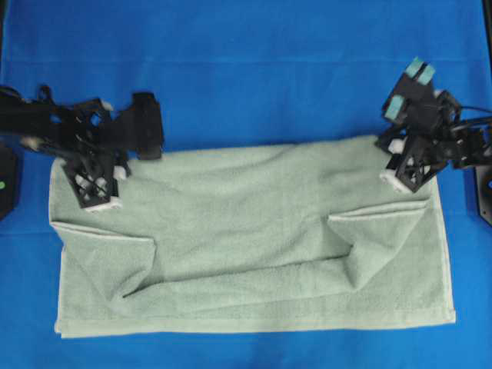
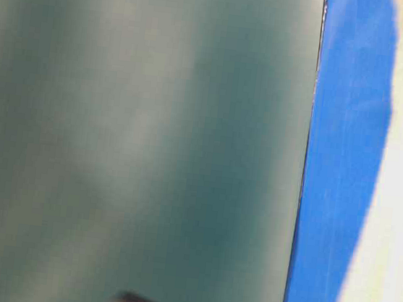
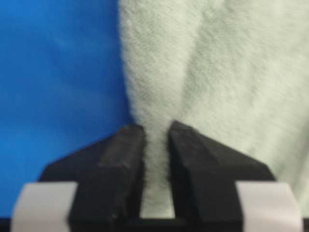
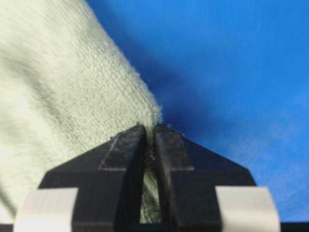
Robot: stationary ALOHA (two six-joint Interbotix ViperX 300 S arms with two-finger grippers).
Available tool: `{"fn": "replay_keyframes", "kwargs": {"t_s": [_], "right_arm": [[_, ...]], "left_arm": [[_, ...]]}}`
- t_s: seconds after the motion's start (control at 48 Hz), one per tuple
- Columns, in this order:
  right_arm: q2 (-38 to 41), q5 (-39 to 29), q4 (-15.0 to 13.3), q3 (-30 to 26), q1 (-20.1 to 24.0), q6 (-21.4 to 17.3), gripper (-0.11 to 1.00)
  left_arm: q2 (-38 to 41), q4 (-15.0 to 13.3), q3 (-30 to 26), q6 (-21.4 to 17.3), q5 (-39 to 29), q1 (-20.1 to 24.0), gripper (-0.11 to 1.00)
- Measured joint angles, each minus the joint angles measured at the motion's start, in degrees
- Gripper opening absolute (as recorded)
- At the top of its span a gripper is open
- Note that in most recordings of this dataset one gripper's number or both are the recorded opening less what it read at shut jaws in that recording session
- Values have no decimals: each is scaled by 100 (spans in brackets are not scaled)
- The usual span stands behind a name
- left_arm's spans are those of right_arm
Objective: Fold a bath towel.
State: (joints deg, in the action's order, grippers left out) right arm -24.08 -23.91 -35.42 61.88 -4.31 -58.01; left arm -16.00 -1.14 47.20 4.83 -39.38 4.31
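while a green blur fills the table-level view, both end effectors (image 3: pixel 155 140) (image 4: pixel 150 140) pinch bath towel (image 1: pixel 254 231) folds

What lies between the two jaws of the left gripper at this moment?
A pinched fold of the bath towel fills the gap between the jaws of the left gripper; the left wrist view shows it. The blue table cover lies beside it.

You have one bath towel (image 1: pixel 254 231) on one blue table cover (image 1: pixel 246 69). You have two grippers: one left gripper (image 1: pixel 132 157) and one right gripper (image 1: pixel 387 146), each with two fingers.
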Motion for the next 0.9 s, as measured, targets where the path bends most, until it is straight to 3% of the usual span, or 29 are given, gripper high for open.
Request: {"fn": "replay_keyframes", "kwargs": {"t_s": [0.312, 0.542, 0.708, 0.896], "right_arm": [[-1793, -1793, 18, -888, 791, 413, 8], [-2312, -2373, -26, -1529, 1266, 554, 8], [-2224, -2558, -413, -1556, 1046, 510, 8], [-1819, -2399, -932, -1626, 0, 519, 8]], "left_arm": [[-1582, 9, -817, 79, -1477, -9, 10], [-2109, 18, -1230, 387, -2285, -9, 10], [-2224, 26, -1222, 1345, -2180, -404, 10], [-2136, 26, -1222, 2224, -1406, -1521, 10]]}}
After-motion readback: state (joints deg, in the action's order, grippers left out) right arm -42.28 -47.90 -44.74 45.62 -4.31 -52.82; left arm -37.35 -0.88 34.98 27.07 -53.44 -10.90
